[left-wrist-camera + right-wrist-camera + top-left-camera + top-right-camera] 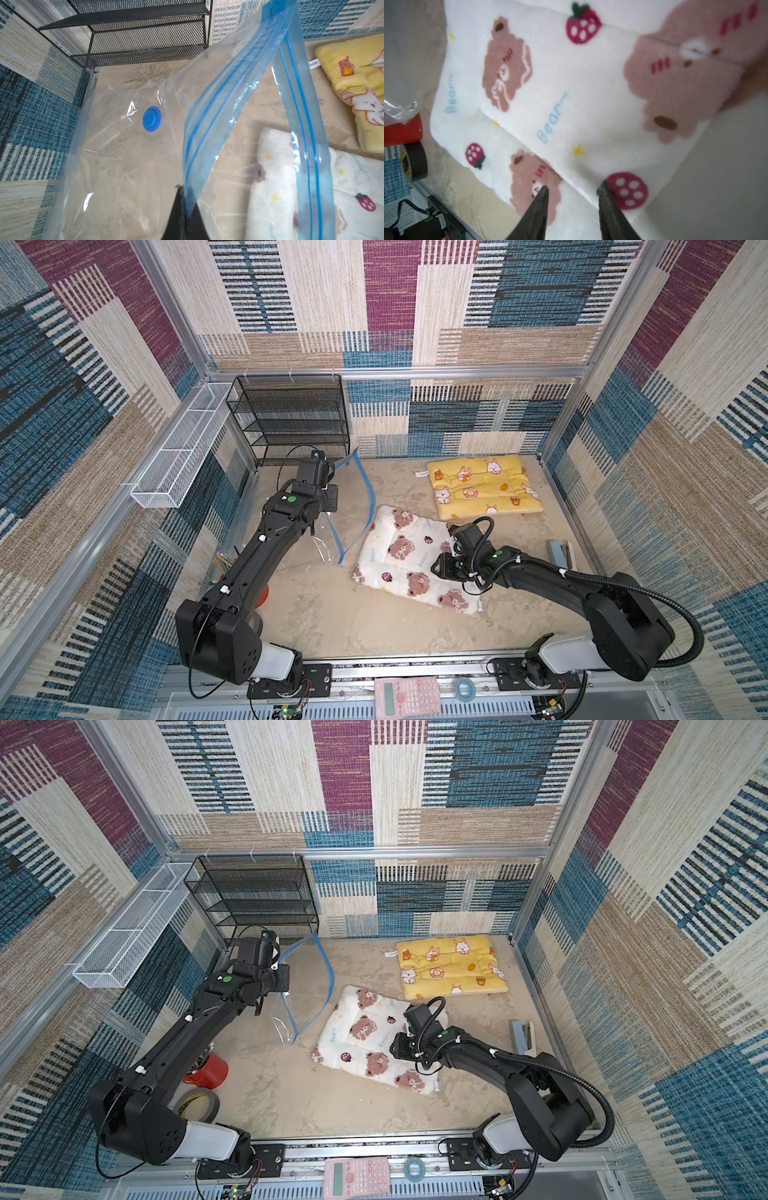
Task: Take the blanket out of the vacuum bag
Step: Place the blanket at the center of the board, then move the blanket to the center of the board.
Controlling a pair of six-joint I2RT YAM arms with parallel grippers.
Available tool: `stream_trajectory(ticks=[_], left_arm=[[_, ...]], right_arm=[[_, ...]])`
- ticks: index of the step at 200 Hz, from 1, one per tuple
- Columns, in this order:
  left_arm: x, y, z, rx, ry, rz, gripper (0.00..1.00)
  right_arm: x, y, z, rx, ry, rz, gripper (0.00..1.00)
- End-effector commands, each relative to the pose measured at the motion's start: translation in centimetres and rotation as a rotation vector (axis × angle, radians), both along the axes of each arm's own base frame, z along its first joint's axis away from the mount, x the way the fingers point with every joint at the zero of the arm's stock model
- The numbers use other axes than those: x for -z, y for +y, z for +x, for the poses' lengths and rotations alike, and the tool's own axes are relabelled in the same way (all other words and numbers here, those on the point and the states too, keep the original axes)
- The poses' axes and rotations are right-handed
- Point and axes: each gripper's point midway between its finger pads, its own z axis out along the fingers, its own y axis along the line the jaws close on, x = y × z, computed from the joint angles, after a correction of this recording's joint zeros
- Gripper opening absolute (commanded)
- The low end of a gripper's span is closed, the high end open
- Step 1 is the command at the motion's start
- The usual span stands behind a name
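Note:
The vacuum bag (124, 155), clear plastic with a round blue valve cap (152, 118), lies at the left. Its blue zip strip (365, 489) (330, 977) stands lifted in an arch, the mouth gaping. My left gripper (184, 191) is shut on the zip strip's edge. The blanket (407, 560) (365, 1036), white with brown bears and strawberries, lies folded on the table outside the bag, just right of the mouth. Over its near right part hovers my right gripper (573, 188), open, with nothing between the fingers. In both top views the wrists hide both grippers' fingertips.
A yellow bunny blanket (484, 485) lies at the back right. A black mesh shelf (291, 418) stands behind the bag, with a white wire basket (178, 448) on the left wall. Red cup (210, 1071) and tape roll (197, 1104) sit near left; a stapler (561, 553) right.

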Motion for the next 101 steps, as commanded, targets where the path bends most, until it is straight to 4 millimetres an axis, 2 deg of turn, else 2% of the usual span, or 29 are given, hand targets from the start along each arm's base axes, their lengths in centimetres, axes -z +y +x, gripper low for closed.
stream_trajectory(ticks=[1, 14, 38, 69, 101], left_arm=[[-0.5, -0.1, 0.1, -0.007, -0.021, -0.023, 0.00], [-0.5, -0.1, 0.1, -0.006, -0.021, -0.024, 0.00], [-0.3, -0.1, 0.1, -0.007, -0.016, -0.020, 0.00], [-0.4, -0.1, 0.1, -0.008, -0.022, -0.021, 0.00], [-0.5, 0.0, 0.1, -0.009, -0.023, -0.019, 0.00]], right_arm=[[2.1, -1.5, -0.5, 0.025, 0.037, -0.081, 0.45], [3.1, -2.5, -0.9, 0.049, 0.058, -0.116, 0.46], [4.2, -5.8, -1.0, 0.174, 0.099, -0.196, 0.49], [3.6, -10.6, -0.4, 0.341, 0.084, -0.264, 0.54], [2.6, -13.8, -0.2, 0.437, 0.067, -0.273, 0.55]])
